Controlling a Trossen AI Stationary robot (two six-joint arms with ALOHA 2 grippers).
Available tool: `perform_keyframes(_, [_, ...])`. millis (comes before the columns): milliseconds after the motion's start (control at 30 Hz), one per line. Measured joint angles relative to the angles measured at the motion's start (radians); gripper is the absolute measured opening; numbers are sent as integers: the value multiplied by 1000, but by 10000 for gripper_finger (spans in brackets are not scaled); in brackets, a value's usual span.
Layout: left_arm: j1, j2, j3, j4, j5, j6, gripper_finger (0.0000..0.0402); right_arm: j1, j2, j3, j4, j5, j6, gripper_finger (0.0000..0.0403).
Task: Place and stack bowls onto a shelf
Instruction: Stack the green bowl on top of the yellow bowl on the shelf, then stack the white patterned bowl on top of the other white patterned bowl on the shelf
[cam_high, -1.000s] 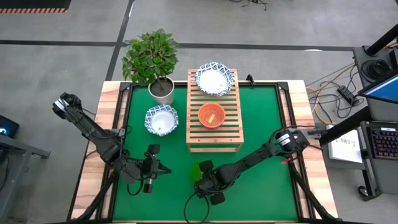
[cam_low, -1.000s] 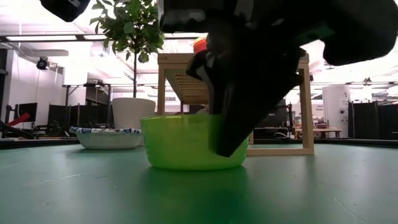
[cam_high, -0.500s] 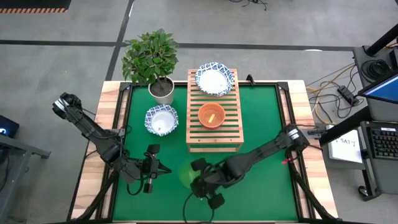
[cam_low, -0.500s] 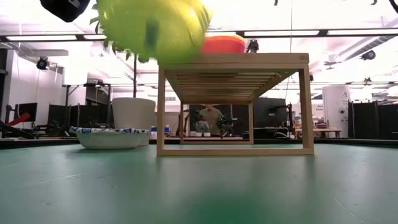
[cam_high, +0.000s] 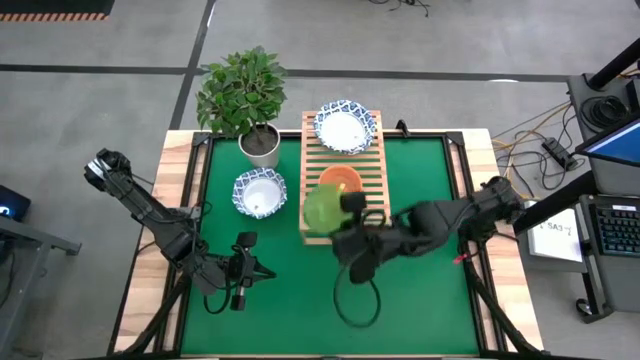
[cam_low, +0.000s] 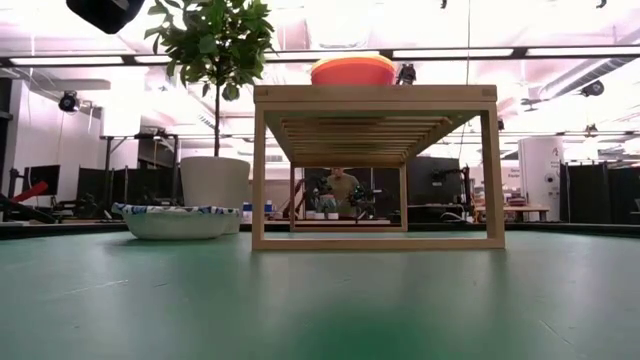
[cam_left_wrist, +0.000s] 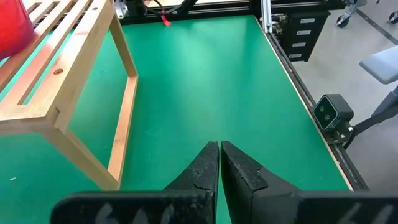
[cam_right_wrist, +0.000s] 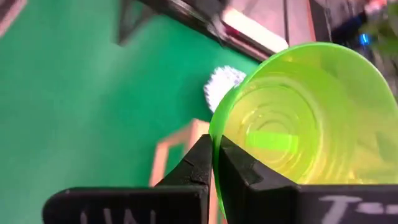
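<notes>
The green bowl (cam_high: 320, 208) hangs in the air over the near left part of the light-wood shelf (cam_high: 368, 215), held by my right gripper (cam_high: 342, 213), which is shut on it. A red bowl (cam_high: 340, 180) sits on the shelf's middle slats, and a white blue-rimmed bowl (cam_high: 345, 128) sits on its far end. Another white blue-rimmed bowl (cam_high: 260, 192) rests on the green mat left of the shelf. My left gripper (cam_high: 243, 272) waits shut above the mat near the near edge. The low view shows the shelf (cam_low: 375, 96) and the red bowl (cam_low: 352, 70), but not the green bowl. My right gripper pinches the green bowl's rim (cam_right_wrist: 213, 127), one finger (cam_right_wrist: 239, 168) inside the bowl and the other finger (cam_right_wrist: 196, 165) outside its wall. The bowl (cam_right_wrist: 298, 118) is lifted clear and tipped, with its opening turned toward the wrist camera.
A potted plant in a white pot (cam_high: 262, 146) stands at the far left corner of the mat (cam_high: 420, 170). The mat right of the shelf and along the near edge is bare. Cables and a stand lie beyond the table's right edge.
My right gripper has carried the green bowl up off the mat near the near edge and toward the far edge, to above the shelf's near end beside the red bowl. The bowl has tipped on the way and has left the low view.
</notes>
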Motion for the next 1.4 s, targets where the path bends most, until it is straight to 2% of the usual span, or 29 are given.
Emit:
perform_keyframes(200, [1,0,0,1,-2,0,0,-98,-19,-5,-84,-5,58,9])
perform_keyframes(400, [1,0,0,0,-2,0,0,-197,16,-5,-194,-12,87,9])
perform_keyframes(567, [1,0,0,-2,-2,0,0,-266,36,-6,-242,-137,126,9])
perform_keyframes(833, [1,0,0,-2,-2,1,0,-308,47,-6,-243,-186,125,13])
perform_keyframes(967, [1,0,0,-3,-1,1,0,-313,45,-6,-244,-194,140,37])
perform_keyframes(1200, [1,0,0,-3,-1,1,0,-315,45,-6,-244,-187,144,103])
perform_keyframes(1400, [1,0,0,-2,-1,1,0,-309,24,-5,-249,-189,145,127])
